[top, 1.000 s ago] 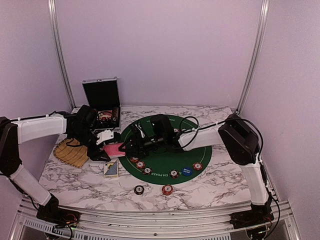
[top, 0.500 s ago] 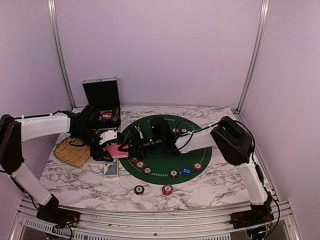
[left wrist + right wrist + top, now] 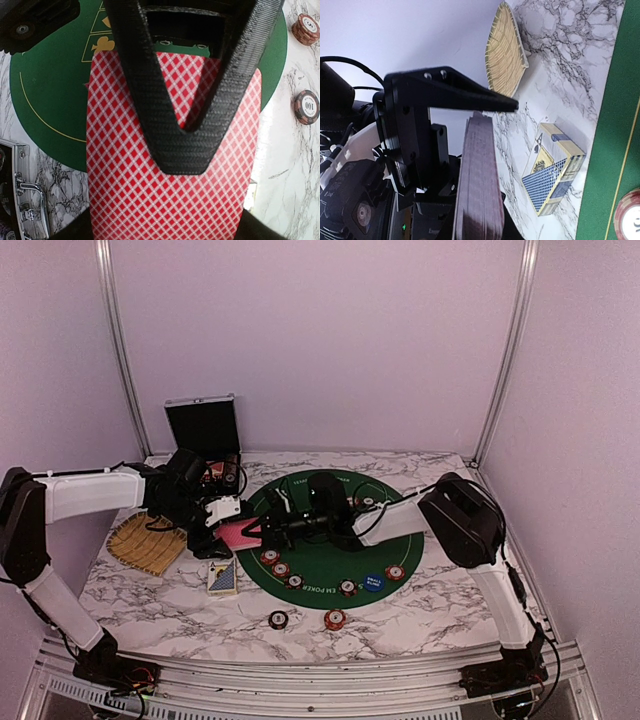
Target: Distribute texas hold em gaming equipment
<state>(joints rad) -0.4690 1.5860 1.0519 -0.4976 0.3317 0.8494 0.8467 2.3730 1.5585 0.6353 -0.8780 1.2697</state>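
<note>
The left gripper (image 3: 231, 529) is open at the stack of red-backed playing cards (image 3: 165, 210), one black V-shaped finger (image 3: 182, 145) of the right gripper lying across the diamond-patterned back. In the top view the stack sits in the air at the 9 o'clock edge of the round green mat (image 3: 330, 562). The right gripper (image 3: 268, 531) reaches in from 3 o'clock and holds the stack's edge, its jaws nearly closed; the finger (image 3: 470, 97) just above the cards in its wrist view is the left gripper's. Poker chips (image 3: 281, 569) lie along the mat's rim from 7 to 5 o'clock with a blue disc (image 3: 373, 582) among them, and two more chips (image 3: 335, 619) rest on the marble table (image 3: 440, 615) at 6 o'clock. A blue and yellow card box (image 3: 223, 578) lies at 8 o'clock, a straw tray (image 3: 145, 545) beyond at 9, and an open silver case (image 3: 203, 425) at 11
</note>
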